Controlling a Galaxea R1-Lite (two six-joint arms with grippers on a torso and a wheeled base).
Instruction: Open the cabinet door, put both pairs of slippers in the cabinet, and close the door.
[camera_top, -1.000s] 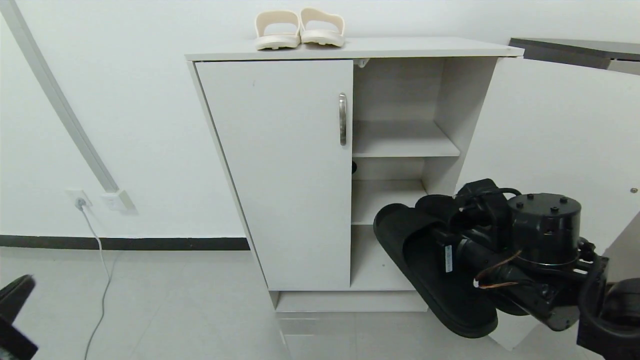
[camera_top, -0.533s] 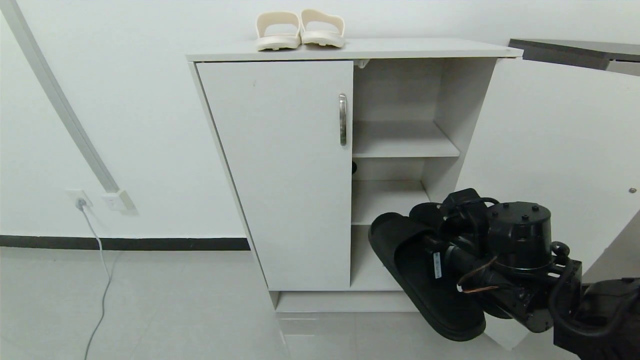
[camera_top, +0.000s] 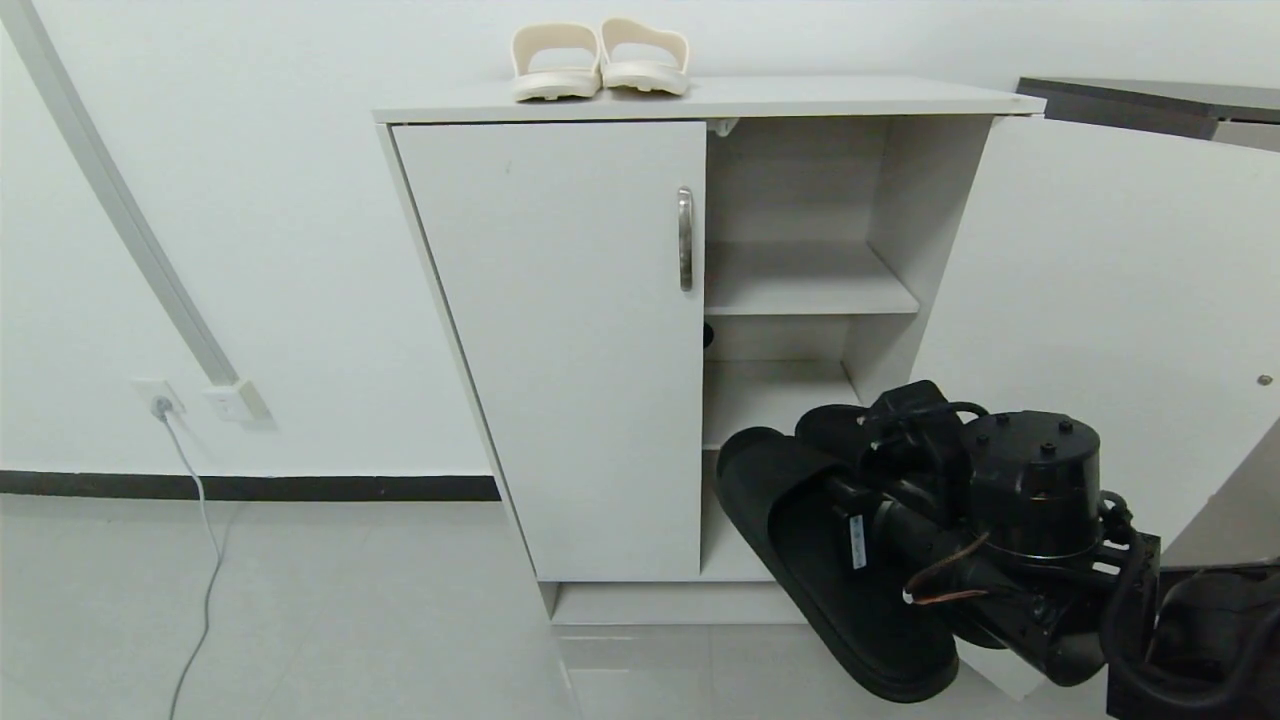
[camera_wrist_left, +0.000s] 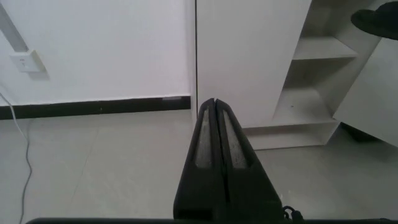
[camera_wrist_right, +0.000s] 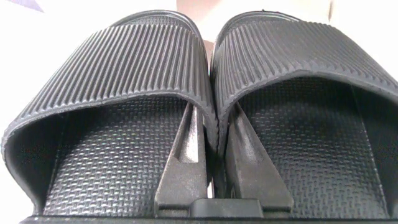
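While the right jaws pinch the black slippers (camera_top: 810, 560) together by their inner straps, low before the open side of the cabinet (camera_top: 560, 350), the cream slippers (camera_top: 600, 62) sit on its top; the left jaws are pressed together, empty.

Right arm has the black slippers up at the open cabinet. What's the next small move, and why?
Probably ease the right tool forward and slightly down, sliding the black slippers onto the bottom shelf. The tool pinches both slippers together by their inner edges, their far ends sit just in front of the lower opening, and the right door stands wide open.
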